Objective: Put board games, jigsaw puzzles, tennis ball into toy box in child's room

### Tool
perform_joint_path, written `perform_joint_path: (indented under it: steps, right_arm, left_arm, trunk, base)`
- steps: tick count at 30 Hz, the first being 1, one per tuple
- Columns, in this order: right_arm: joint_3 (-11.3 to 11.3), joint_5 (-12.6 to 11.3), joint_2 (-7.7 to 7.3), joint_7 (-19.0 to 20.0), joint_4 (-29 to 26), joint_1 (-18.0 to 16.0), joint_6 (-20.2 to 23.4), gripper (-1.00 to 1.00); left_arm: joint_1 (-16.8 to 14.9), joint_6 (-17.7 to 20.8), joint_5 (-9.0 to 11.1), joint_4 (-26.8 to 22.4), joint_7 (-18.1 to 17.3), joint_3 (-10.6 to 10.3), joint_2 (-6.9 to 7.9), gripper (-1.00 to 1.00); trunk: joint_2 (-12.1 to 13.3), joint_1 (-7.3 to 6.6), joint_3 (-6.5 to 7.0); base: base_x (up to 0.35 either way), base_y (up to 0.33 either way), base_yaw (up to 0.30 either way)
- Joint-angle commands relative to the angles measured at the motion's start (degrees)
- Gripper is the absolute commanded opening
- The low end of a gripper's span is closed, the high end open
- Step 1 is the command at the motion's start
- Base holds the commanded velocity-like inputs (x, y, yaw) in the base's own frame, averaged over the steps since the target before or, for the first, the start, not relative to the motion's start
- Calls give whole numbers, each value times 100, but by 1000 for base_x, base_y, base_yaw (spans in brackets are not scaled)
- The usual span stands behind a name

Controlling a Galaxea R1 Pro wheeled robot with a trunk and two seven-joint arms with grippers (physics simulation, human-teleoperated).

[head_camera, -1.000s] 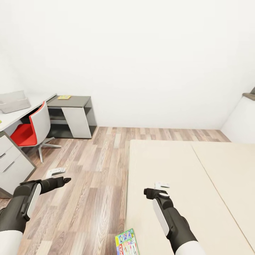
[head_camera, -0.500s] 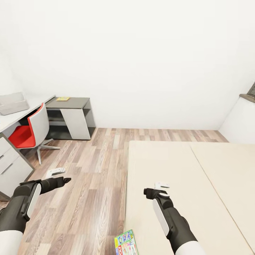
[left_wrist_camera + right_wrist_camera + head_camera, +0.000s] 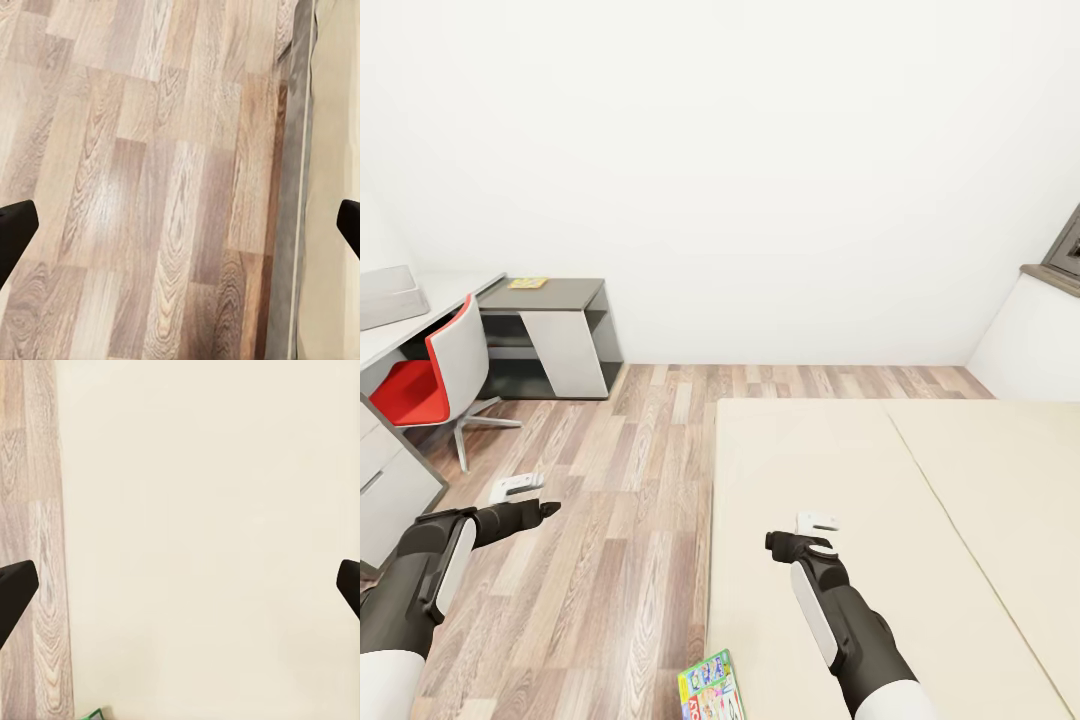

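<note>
A board game [image 3: 710, 688] with a green edge and colourful print lies on the near corner of the beige bed [image 3: 880, 500]; its green corner also peeks into the right wrist view [image 3: 94, 714]. At the far left, the light-grey toy box [image 3: 385, 297] stands on the pale table [image 3: 430, 318]. A small flat yellow box [image 3: 527, 283] lies on the dark cabinet section; I cannot tell which toy it is. My left gripper [image 3: 532, 498] [image 3: 180, 232] hangs open over the wood floor. Open too, my right gripper [image 3: 800, 532] [image 3: 180, 592] hovers above the mattress beside the bed's left edge.
A red-and-grey swivel chair [image 3: 435, 375] stands at the table. Wood-plank floor [image 3: 620, 500] runs between the table and the bed. A white wall closes the far side, with a dark-framed window ledge [image 3: 1060, 270] at the right.
The whole picture has slid left, so the camera has turned to the right. Both arms hold the same pose in the view, grippers still open.
</note>
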Motion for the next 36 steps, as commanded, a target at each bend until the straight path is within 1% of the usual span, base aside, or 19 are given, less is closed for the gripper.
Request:
perform_joint_path:
  steps: [1, 17, 36]
  right_arm:
    - [9, -59, 0, -54, -7, -5, 15, 100]
    - [25, -48, 0, -54, -7, -5, 15, 100]
    - [34, -39, 0, -54, -7, -2, 6, 100]
  left_arm:
    - [-5, 38, 29, -4, -7, 9, 0, 100]
    - [-5, 38, 34, -4, -7, 10, 0, 100]
    - [-5, 30, 45, -9, -28, 10, 0, 100]
  trunk:
    - [-12, 3, -11]
    - [-12, 3, 1]
    - [-12, 3, 162]
  base:
    - [0, 0, -7]
    - [0, 0, -28]
    - [0, 0, 0]
